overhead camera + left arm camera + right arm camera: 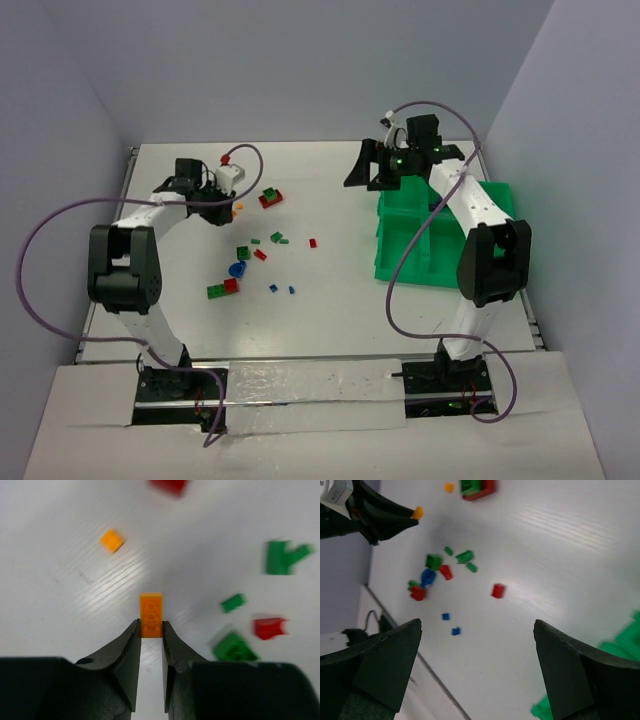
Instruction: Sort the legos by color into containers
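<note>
My left gripper (pixel 150 630) is shut on a long orange brick (pixel 150 615), gripped at its near end between the fingertips, low over the white table. It shows in the top view (pixel 236 207) at the far left. A small orange brick (pixel 112 540) lies just beyond. Loose legos lie mid-table: a red-and-green stack (pixel 270 197), green bricks (pixel 278 238), a red brick (pixel 312 242), a blue piece (pixel 237 269), small blue bricks (pixel 273 288). My right gripper (pixel 375 170) is open and empty above the far-left corner of the green tray (pixel 400 275).
The right wrist view looks down on the legos, with a red brick (pixel 497 590) and two blue bricks (pixel 451 624) on the table and the tray's edge (pixel 626 640) at the right. Purple cables loop beside both arms. Grey walls enclose the table.
</note>
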You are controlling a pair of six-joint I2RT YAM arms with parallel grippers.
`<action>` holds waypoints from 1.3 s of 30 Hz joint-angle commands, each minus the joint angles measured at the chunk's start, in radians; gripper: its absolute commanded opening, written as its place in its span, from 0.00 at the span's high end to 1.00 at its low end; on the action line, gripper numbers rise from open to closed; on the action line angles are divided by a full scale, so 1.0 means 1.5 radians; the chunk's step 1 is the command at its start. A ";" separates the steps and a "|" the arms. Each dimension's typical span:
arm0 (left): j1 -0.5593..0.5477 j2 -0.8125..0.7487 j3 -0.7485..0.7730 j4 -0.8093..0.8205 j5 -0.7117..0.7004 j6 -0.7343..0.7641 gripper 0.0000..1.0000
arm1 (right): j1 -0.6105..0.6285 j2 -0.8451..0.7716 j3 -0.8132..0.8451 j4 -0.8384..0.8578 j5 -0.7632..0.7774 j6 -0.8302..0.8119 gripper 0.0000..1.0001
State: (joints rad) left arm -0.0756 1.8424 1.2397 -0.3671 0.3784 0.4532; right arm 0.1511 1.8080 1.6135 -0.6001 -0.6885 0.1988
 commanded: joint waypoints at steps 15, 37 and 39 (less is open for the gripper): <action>-0.288 -0.211 0.072 -0.008 0.087 -0.157 0.97 | 0.125 -0.010 -0.076 0.237 -0.297 0.228 0.07; -0.321 -0.195 0.117 -0.019 0.088 -0.183 0.97 | 0.146 0.023 -0.100 0.319 -0.351 0.287 0.81; -0.322 -0.193 0.123 -0.023 0.092 -0.180 0.91 | 0.146 0.022 -0.092 0.305 -0.350 0.272 0.91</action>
State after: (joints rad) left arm -0.5507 1.5401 1.3656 -0.4051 0.4909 0.1923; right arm 0.3566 1.8530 1.4697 -0.1768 -1.1665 0.6239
